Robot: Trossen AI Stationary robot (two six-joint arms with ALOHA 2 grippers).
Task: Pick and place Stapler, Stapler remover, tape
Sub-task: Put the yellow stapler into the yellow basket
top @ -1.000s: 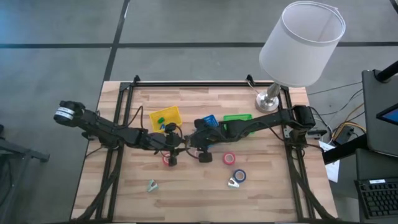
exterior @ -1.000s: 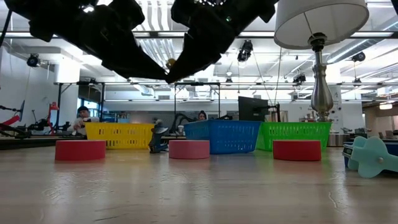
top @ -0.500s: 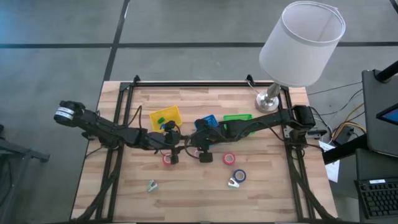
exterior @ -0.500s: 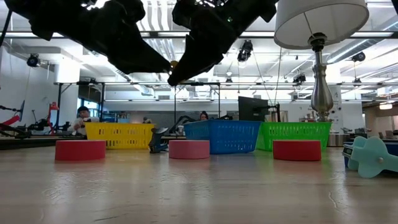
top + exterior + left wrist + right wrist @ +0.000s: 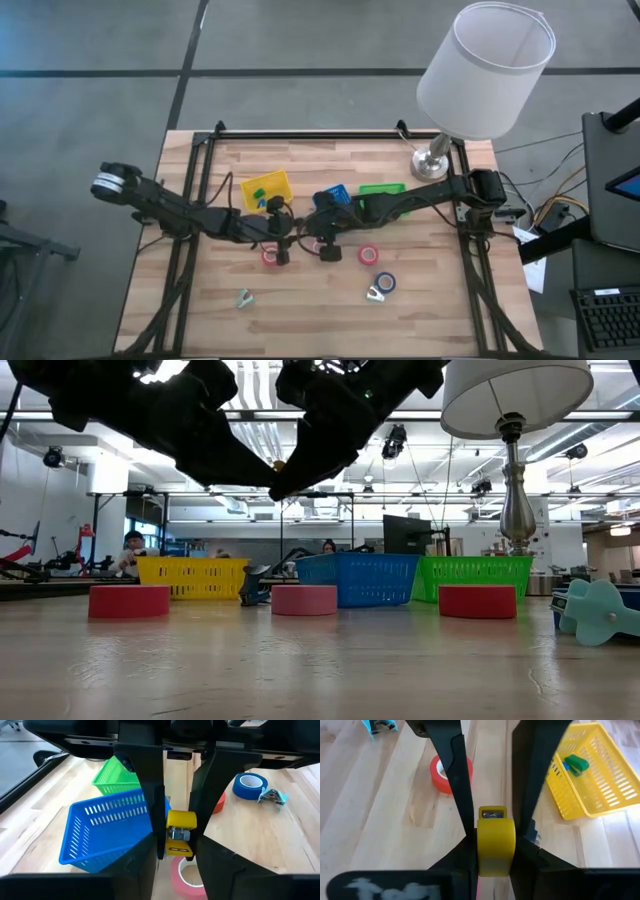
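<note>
A small yellow stapler (image 5: 180,832) hangs in mid air above the table's middle, between my two grippers. My left gripper (image 5: 286,233) and my right gripper (image 5: 308,233) face each other, and each is shut on the stapler, which also shows in the right wrist view (image 5: 495,842). On the table lie a red tape roll (image 5: 268,257), a pink roll (image 5: 305,600), a second red roll (image 5: 368,255) and a blue roll (image 5: 385,283). A pale teal stapler remover (image 5: 377,293) leans on the blue roll. My left gripper pinches the stapler's two long sides (image 5: 167,832) between its two fingers. The fingers slant downward, coming from the table's left. The stapler is clear of the table, its metal-mouthed end toward this gripper. My right gripper pinches the stapler's two sides (image 5: 481,840) between its two fingers, at the rounded end. The fingers slant steeply downward, coming from the table's right. The stapler is lifted clear above the pink roll.
A yellow basket (image 5: 265,187) holding a green stapler (image 5: 576,764), a blue basket (image 5: 335,195) and a green basket (image 5: 381,189) stand behind the grippers. A second remover (image 5: 243,298) lies near left. A lamp (image 5: 432,165) stands at the far right corner.
My left gripper has edged a little toward the right gripper. The stapler stays in mid air between the two grippers.
</note>
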